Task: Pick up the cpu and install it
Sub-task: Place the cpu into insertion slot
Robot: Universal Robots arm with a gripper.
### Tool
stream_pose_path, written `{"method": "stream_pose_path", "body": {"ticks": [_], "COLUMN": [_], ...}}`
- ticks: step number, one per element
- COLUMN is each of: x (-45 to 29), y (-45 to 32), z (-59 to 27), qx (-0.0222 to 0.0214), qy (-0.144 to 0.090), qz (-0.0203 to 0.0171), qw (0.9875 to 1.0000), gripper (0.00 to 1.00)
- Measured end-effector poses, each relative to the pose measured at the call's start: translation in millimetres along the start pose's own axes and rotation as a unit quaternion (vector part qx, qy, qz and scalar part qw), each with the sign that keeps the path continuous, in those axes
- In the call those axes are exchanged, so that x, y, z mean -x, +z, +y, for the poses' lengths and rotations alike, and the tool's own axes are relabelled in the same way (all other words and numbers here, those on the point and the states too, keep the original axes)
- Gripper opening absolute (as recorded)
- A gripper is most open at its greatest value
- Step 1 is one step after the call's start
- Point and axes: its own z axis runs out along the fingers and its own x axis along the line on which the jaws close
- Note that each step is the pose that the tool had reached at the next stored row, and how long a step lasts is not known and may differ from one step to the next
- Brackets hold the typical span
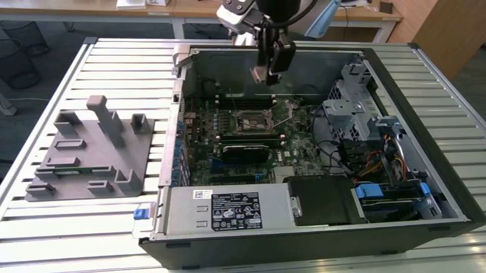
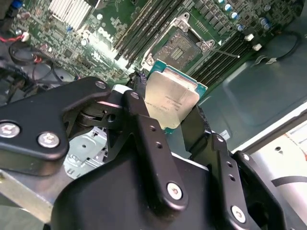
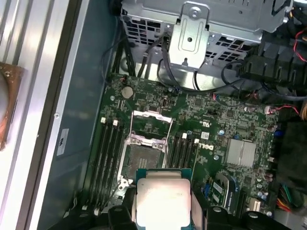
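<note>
My hand [image 2: 169, 117] is closed on the cpu [image 2: 171, 98], pinching two opposite edges. The chip hangs above the open socket [image 3: 144, 152] inside the computer case [image 1: 425, 170]. Judged light, stiff, slick-topped, with a fragile underside: edge grip only.

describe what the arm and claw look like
The claw is matte black: two flat, angular fingers with rows of small holes, hinged on broad linkage bars fastened with silver screws. In the exterior view, the arm above it is light grey with a pale blue section, and a white block is mounted beside the black wrist.
</note>
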Motion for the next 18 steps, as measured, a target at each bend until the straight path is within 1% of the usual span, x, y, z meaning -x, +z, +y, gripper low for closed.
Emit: {"method": "stream_pose_path", "body": {"ticks": [5, 10, 15, 16, 18], "x": [-1.0, -2.2, -18.7, -20.1, -20.4], "y": [7.4, 13.7, 21.2, 23.0, 26.5], "z": [-0.1, -0.2, 2.5, 2.6, 2.6], "qx": [-0.0002, -0.0004, -0.0004, -0.0004, -0.0004], "qy": [0.024, 0.051, 0.052, 0.053, 0.063], "qz": [-0.0020, -0.0036, -0.0036, -0.0037, -0.0040], "qw": [0.9997, 0.9987, 0.9987, 0.9986, 0.9980], "gripper": [0.54, 0.54, 0.54, 0.54, 0.54]}}
